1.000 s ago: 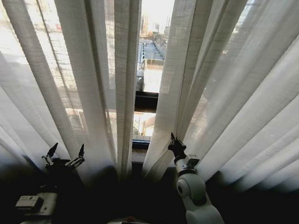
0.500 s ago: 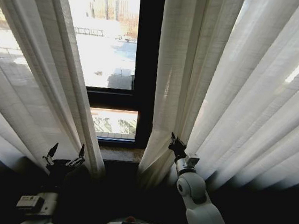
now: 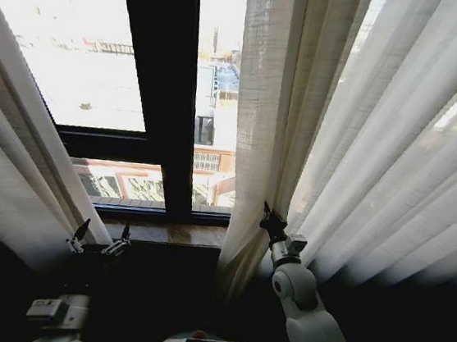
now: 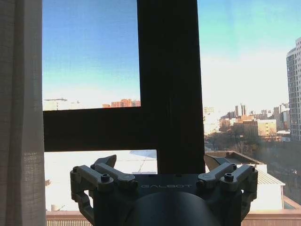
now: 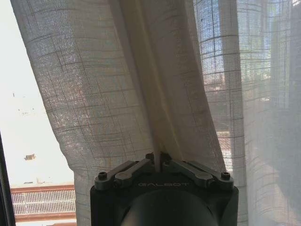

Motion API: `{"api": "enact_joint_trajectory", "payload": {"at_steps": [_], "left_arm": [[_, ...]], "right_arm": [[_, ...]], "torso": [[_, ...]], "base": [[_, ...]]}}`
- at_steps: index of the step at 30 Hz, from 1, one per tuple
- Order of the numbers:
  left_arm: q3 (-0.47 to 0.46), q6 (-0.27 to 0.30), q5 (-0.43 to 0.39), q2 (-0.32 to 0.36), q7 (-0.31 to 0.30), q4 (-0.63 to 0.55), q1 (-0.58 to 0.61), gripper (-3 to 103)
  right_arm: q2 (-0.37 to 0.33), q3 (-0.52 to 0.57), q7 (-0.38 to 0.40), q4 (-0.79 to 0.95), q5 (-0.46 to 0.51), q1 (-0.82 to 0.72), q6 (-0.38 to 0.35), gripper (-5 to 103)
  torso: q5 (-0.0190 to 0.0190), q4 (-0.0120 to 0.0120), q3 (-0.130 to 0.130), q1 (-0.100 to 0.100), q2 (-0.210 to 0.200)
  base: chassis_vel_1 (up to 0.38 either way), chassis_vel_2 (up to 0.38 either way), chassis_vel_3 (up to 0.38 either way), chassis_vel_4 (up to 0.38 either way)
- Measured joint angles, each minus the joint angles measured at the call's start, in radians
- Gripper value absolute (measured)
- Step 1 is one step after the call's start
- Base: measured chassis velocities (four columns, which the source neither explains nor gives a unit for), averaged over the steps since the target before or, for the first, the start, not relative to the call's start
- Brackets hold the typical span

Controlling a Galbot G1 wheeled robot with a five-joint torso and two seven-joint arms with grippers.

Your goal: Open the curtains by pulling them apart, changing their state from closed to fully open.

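Note:
The curtains hang apart. The left panel (image 3: 15,163) is bunched at the left edge, and the right panel (image 3: 356,136) covers the right half of the head view. My right gripper (image 3: 269,219) is shut on the inner edge of the right panel, low down near the sill. In the right wrist view a pinched fold of the right panel (image 5: 141,84) rises from the shut right gripper (image 5: 158,161). My left gripper (image 3: 104,228) stands open and empty just right of the left panel's edge. The left wrist view has the open left gripper (image 4: 161,165) facing bare glass, with the left panel (image 4: 19,117) at one side.
A dark vertical window frame bar (image 3: 159,89) and a horizontal bar (image 3: 100,141) stand in the gap between the panels. A brown window sill (image 3: 172,232) runs just beyond both grippers. City rooftops lie outside the glass.
The camera has shifted right along the window. The gap between the panels has widened a lot, with the left panel now near the left edge. The right gripper stays shut on the right panel.

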Motion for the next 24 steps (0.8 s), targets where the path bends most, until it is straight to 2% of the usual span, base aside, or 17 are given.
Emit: {"api": "enact_joint_trajectory", "payload": {"at_steps": [24], "left_arm": [[0.002, -0.005, 0.003, 0.0, 0.001, 0.008, 0.0, 100]], "right_arm": [[0.005, 0.042, -0.003, -0.002, 0.002, -0.003, 0.001, 0]], "torso": [[0.0004, -0.0001, 0.0, 0.0, 0.0]], "base": [[-0.357, -0.354, 0.352, 0.354]]}}
